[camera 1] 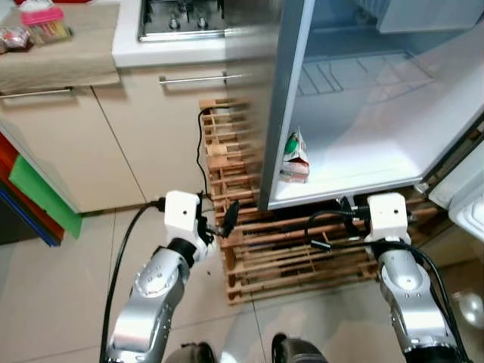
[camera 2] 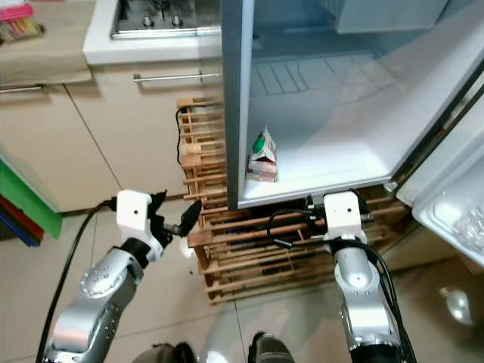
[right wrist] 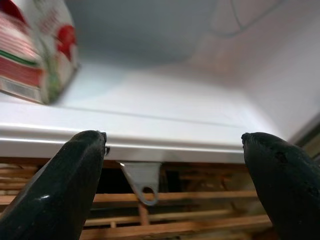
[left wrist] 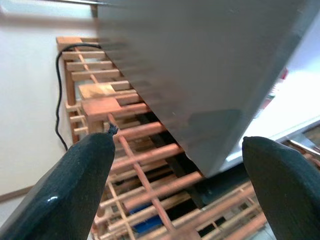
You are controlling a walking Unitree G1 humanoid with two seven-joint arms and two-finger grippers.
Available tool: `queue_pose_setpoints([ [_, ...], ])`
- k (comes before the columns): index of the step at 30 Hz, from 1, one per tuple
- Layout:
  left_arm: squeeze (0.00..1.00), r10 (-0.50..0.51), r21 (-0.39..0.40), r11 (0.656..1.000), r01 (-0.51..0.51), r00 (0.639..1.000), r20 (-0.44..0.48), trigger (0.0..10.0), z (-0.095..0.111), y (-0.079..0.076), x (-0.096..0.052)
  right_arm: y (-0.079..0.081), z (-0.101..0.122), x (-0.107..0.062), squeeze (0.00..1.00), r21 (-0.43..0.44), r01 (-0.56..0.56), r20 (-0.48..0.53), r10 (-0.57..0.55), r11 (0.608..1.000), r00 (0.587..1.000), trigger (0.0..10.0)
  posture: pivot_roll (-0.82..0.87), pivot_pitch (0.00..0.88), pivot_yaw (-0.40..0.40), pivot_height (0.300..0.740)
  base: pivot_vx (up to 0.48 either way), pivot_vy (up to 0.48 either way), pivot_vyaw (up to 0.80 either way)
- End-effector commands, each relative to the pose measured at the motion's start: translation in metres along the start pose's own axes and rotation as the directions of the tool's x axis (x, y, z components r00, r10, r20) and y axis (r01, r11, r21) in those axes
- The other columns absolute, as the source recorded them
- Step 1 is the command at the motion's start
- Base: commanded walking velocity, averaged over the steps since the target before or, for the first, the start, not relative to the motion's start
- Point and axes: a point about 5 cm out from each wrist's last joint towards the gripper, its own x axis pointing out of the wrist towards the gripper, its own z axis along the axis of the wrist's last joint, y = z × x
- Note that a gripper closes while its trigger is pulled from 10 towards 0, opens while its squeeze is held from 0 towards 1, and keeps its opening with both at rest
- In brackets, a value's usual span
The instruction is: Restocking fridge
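Fridge (camera 1: 378, 121): open, its white floor bare across the middle and right; grey side wall on the robot's left, front lip running along just above the right gripper.
Wooden rack (camera 1: 249, 249): slatted, standing under and left of the fridge against the cream cabinets (camera 1: 98, 144); a black cable (camera 1: 201, 151) hangs down its left side.
Fridge door (camera 2: 454, 204): swung out to the right, its shelf near the right arm.
Carton (camera 1: 296, 156): upright on the fridge floor at the front left corner, close to the grey wall; above and left of the right gripper, well apart from it.
Right gripper (right wrist: 172, 175): spread wide, holding nothing, just below the fridge's front lip.
Left gripper (left wrist: 175, 185): spread wide, holding nothing, before the rack, near the fridge's lower left corner.
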Motion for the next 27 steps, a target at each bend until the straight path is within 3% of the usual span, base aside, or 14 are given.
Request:
queue_pose_setpoints([
  [1,0.00,0.031,0.008,0.999,-0.031,0.999,0.013,10.0,0.008,0.010,-0.005,-0.009,-0.002,0.006,0.00,-0.006,0.044,-0.021,-0.044,0.999,0.999,10.0,-0.13,0.244,0.013,0.740,0.000,0.000,0.00],
  [7,0.00,0.047,0.020,0.999,-0.048,0.998,0.033,10.0,0.016,0.013,-0.006,-0.006,0.001,0.011,0.00,0.010,0.025,-0.012,-0.025,1.000,1.000,10.0,-0.12,0.258,0.006,0.740,0.000,0.000,0.00],
  [17,0.00,0.052,0.023,0.998,-0.052,0.998,0.037,10.0,0.024,0.010,-0.012,0.018,-0.001,0.011,0.00,0.104,-0.062,-0.042,0.067,0.993,0.997,10.0,-0.11,0.263,-0.006,0.740,0.000,0.000,0.00],
  [27,0.00,0.070,0.011,0.997,-0.070,0.997,0.036,10.0,0.023,0.007,-0.015,0.004,0.003,0.030,0.00,-0.027,-0.012,-0.034,0.011,1.000,0.999,10.0,-0.11,0.267,-0.033,0.740,0.000,0.000,0.00],
])
